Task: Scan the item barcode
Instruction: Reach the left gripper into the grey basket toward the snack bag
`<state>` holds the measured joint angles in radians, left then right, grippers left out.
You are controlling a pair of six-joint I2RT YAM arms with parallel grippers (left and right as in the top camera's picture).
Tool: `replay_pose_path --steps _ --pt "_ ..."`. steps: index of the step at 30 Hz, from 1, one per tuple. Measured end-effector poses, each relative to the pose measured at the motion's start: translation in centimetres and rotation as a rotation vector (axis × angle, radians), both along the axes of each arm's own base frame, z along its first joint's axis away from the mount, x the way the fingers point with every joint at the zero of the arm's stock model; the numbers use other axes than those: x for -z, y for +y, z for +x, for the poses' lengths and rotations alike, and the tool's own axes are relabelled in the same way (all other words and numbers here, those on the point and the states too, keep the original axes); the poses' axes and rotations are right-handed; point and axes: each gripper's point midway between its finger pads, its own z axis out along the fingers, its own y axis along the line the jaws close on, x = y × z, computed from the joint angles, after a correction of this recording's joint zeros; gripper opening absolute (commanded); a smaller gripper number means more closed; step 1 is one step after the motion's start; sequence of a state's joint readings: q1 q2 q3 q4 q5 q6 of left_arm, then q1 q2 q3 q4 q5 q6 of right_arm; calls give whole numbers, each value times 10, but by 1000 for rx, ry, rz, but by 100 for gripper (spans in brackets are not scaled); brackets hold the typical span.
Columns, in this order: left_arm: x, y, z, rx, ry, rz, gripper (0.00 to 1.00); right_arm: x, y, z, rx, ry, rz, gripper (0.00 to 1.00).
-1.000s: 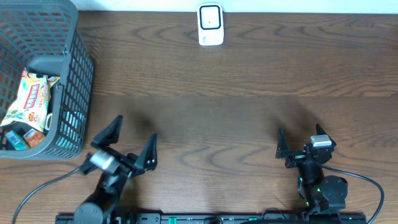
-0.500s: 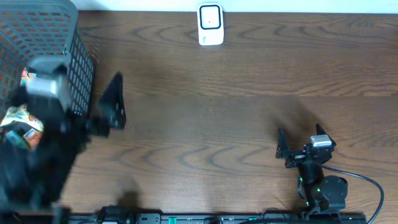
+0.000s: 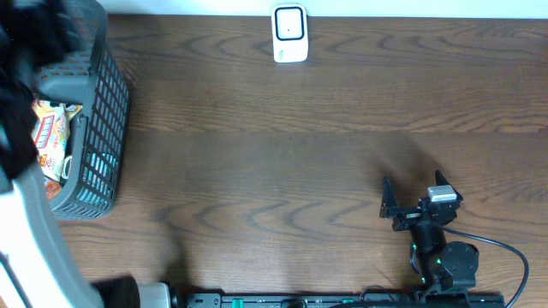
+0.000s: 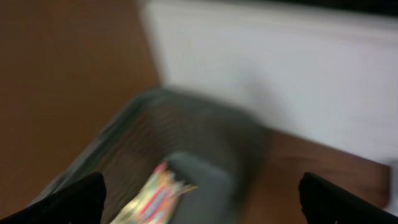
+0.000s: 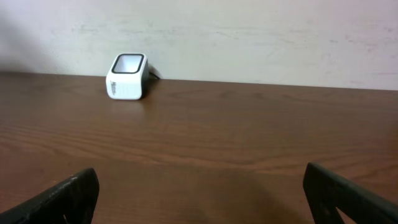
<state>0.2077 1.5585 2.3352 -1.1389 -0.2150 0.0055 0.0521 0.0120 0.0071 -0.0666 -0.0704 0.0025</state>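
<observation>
The brown wooden counter [image 3: 325, 154] has a visible grain and is mostly bare. At its left edge stands a dark grey plastic basket [image 3: 107, 111] with walls of open mesh and a solid handle bar across the top. The left arm [image 3: 30, 222] reaches along the left edge and over this basket, and it looks blurred in the overhead view.

The left gripper [image 4: 199, 196] hovers above the basket. Its jaws are wide open, with the two dark tips far apart, and nothing is between them. The right gripper [image 3: 413, 204] rests near the front right of the counter. Its jaws are also fully open and empty, and they face the far wall.

The white scanner [image 3: 289, 34] is a small rounded box with a dark window, standing at the far edge in the middle.

The item to scan is probably the snack packet [image 3: 50, 137], which lies inside the basket. It is a soft, glossy bag with a colourful print. It sits just below and ahead of the left jaws, so the left arm is much nearer, while the right one is well apart. Its long axis seems to run from the far side of the basket to the near side, a little tilted, but the arm hides part of it. The next move is probably a descent onto the bag with the jaws across its short side.
</observation>
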Motion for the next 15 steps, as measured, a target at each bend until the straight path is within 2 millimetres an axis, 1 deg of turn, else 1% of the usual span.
replay_pose_path --steps 3,5,9,12,15 --pt "28 48 6 -153 73 -29 98 0 0 0 0 0 0 99" --pt "45 74 7 -226 112 -45 98 0 0 0 0 0 0 99" --pt "70 108 -5 -324 175 -71 98 0 0 0 0 0 0 99" --pt "82 128 -14 -377 192 -79 98 0 0 0 0 0 0 99" --pt "108 142 -15 -363 257 -87 98 0 0 0 0 0 0 99"
